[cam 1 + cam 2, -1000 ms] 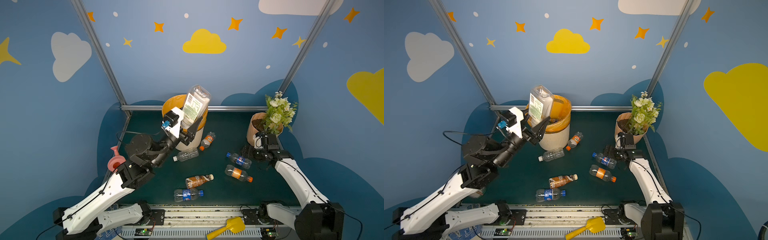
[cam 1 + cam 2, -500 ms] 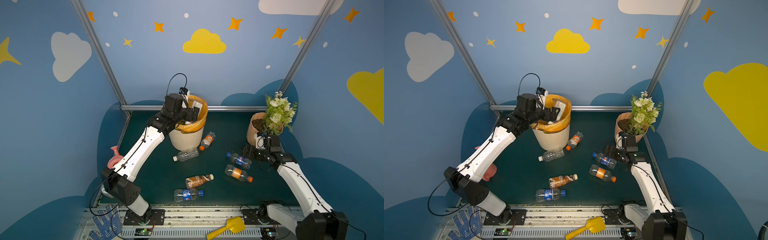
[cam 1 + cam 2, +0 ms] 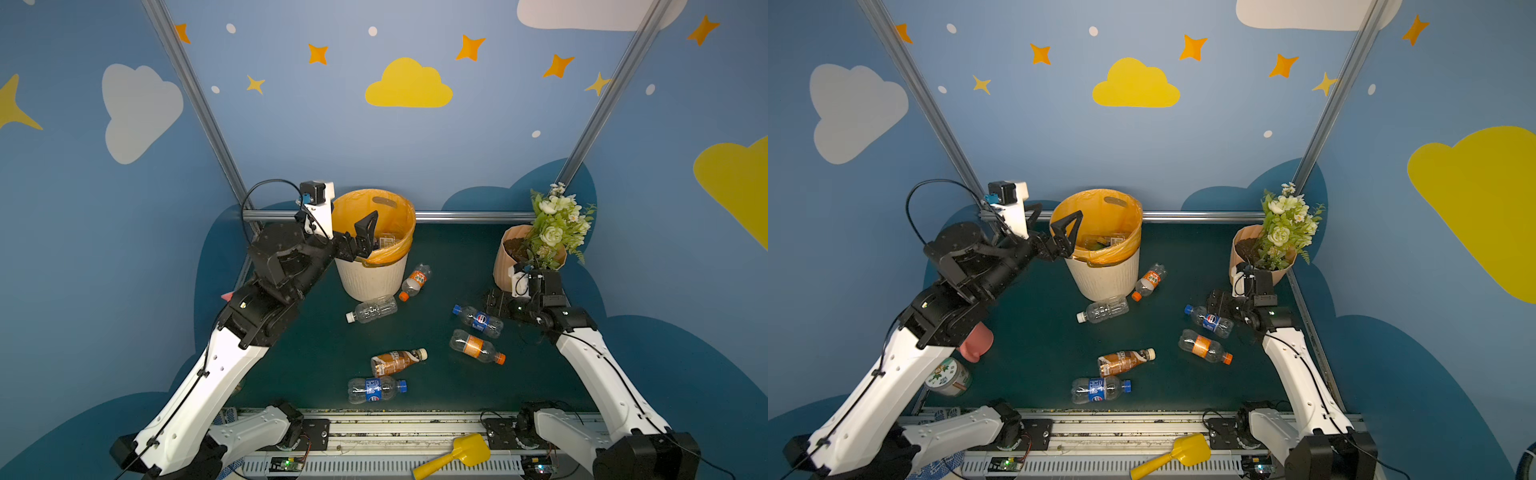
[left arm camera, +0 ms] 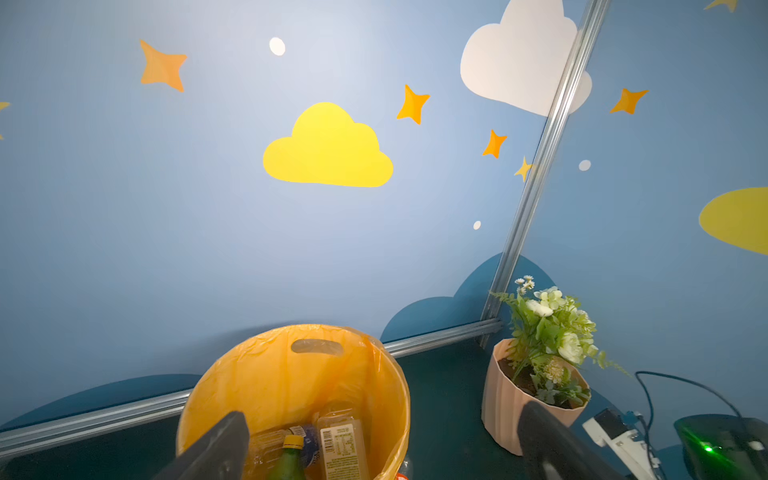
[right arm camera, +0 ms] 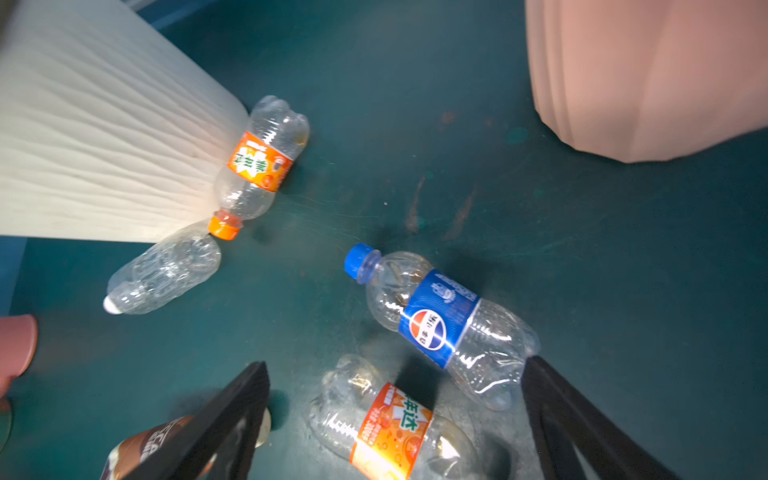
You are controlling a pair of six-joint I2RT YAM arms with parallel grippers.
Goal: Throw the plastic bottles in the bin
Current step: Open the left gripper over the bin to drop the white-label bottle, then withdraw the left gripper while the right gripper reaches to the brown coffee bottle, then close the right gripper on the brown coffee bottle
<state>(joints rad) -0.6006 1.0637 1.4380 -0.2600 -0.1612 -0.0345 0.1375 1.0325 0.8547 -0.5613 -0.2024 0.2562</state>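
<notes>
Blue label on the clear plastic bottle with a blue cap [image 5: 440,328]: round Pepsi sign, small Chinese words.
Label on the clear plastic bottle with an orange label [image 5: 395,428]: white Chinese signs "年达".
Label on the brown plastic bottle [image 5: 133,453]: letters "CA", rest hidden.

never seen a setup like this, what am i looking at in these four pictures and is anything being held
Two white robot arms with two-fingered pincers work over a dark green table. Two pictures look down from overhead, side by side. The other two come from a camera on each arm's wrist. The left gripper hangs open and empty at the rim of the bin, which holds discarded bottles. The right gripper is open and empty, close to a blue-labelled bottle. Six plastic bottles lie on the table, near a flower pot.
</notes>
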